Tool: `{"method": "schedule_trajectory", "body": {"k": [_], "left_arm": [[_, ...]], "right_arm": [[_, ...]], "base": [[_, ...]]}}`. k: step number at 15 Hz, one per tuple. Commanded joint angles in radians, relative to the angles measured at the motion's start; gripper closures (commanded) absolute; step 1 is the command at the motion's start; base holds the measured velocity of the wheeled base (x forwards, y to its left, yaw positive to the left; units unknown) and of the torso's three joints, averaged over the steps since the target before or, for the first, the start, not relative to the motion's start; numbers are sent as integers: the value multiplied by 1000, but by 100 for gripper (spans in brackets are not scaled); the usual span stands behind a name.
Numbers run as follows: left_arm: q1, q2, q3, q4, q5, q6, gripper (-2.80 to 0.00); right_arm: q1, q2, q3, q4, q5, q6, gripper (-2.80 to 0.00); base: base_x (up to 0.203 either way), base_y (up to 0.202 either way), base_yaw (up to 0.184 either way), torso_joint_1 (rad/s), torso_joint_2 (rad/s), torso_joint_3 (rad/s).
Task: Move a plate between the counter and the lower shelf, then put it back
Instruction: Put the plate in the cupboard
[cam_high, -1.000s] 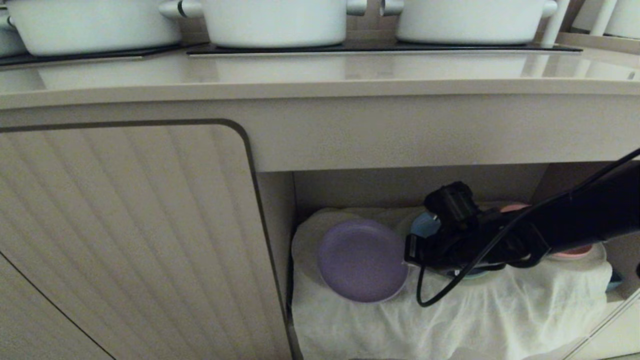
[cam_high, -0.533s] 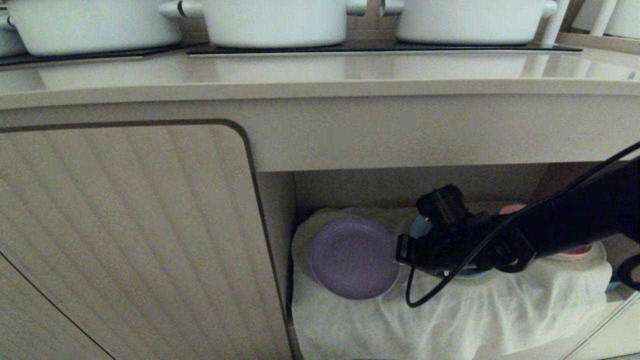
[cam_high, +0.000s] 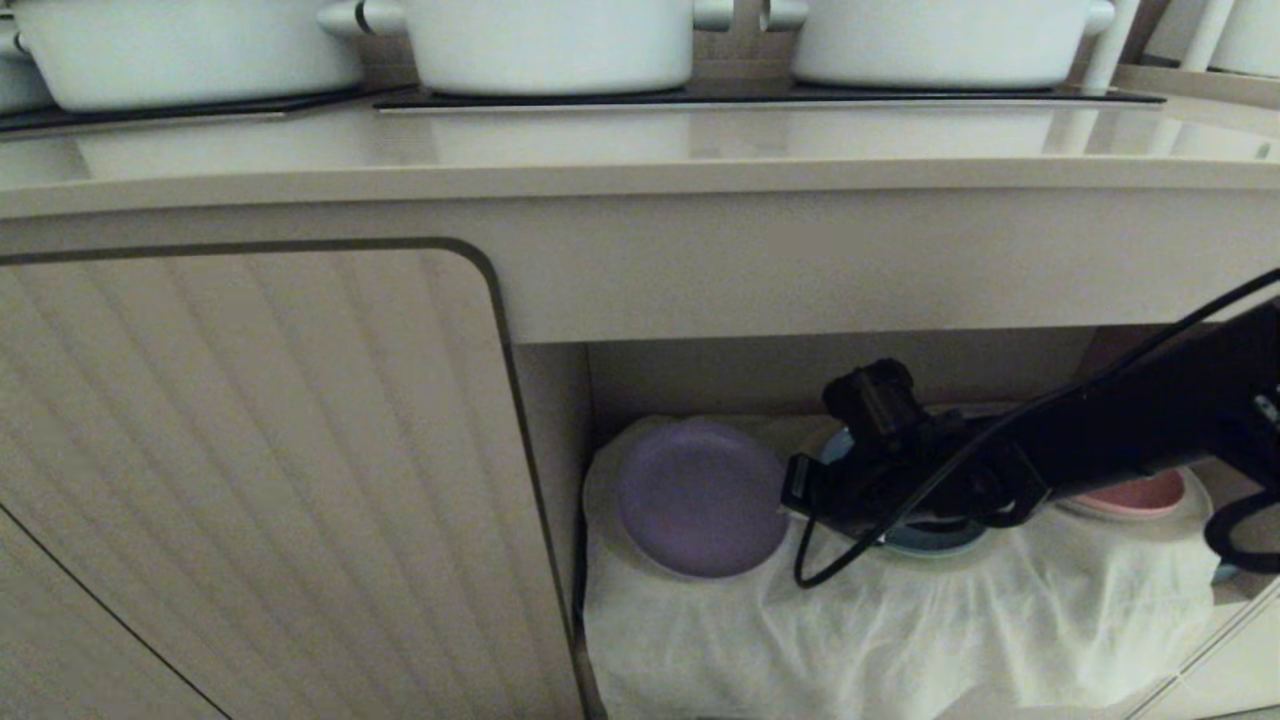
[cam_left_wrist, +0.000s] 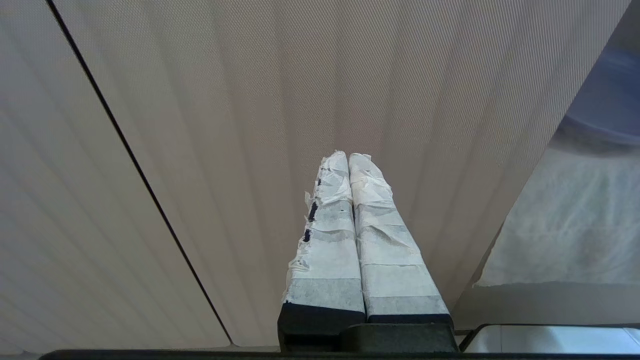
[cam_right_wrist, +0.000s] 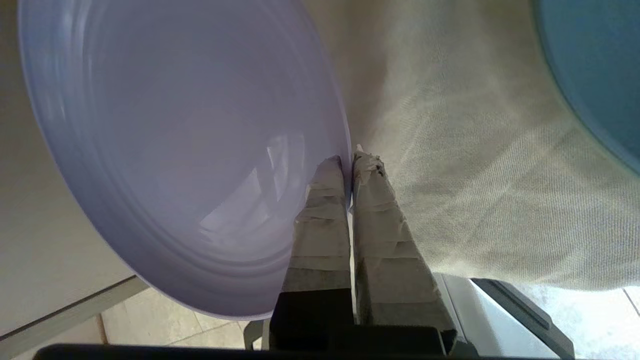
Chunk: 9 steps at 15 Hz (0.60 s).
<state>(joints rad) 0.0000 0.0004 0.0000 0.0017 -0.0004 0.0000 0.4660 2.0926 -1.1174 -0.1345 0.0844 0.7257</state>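
Lower shelf (cam_high: 830, 375) beneath the counter (cam_high: 640, 150). The right gripper (cam_right_wrist: 350, 160), reaching in from the right, is clamped on the rim of the lavender plate (cam_high: 700, 498), one taped finger inside the rim and one outside. The plate sits tilted at the left end of the recess, over the off-white cloth (cam_high: 900, 620). A blue plate (cam_high: 935, 538) and a pink plate (cam_high: 1135, 495) lie behind the arm. The left gripper (cam_left_wrist: 348, 160), fingers pressed together and empty, faces the ribbed cabinet door (cam_high: 250, 480). White pots (cam_high: 550, 40) stand on the counter.
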Motion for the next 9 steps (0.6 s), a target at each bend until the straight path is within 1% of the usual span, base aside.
{"method": "schedule_trajectory", "body": {"k": [1, 4, 9], "left_arm": [[0, 0, 0, 0, 0, 0, 0], [0, 0, 0, 0, 0, 0, 0], [0, 0, 0, 0, 0, 0, 0]], "right_arm": [[0, 7, 1, 1, 1, 5, 0], [-1, 12, -2, 44, 3, 8, 0], [-6, 42, -41, 47, 3, 9, 0]], "base": [[0, 0, 0, 0, 0, 0], [0, 0, 0, 0, 0, 0], [0, 0, 0, 0, 0, 0]]}}
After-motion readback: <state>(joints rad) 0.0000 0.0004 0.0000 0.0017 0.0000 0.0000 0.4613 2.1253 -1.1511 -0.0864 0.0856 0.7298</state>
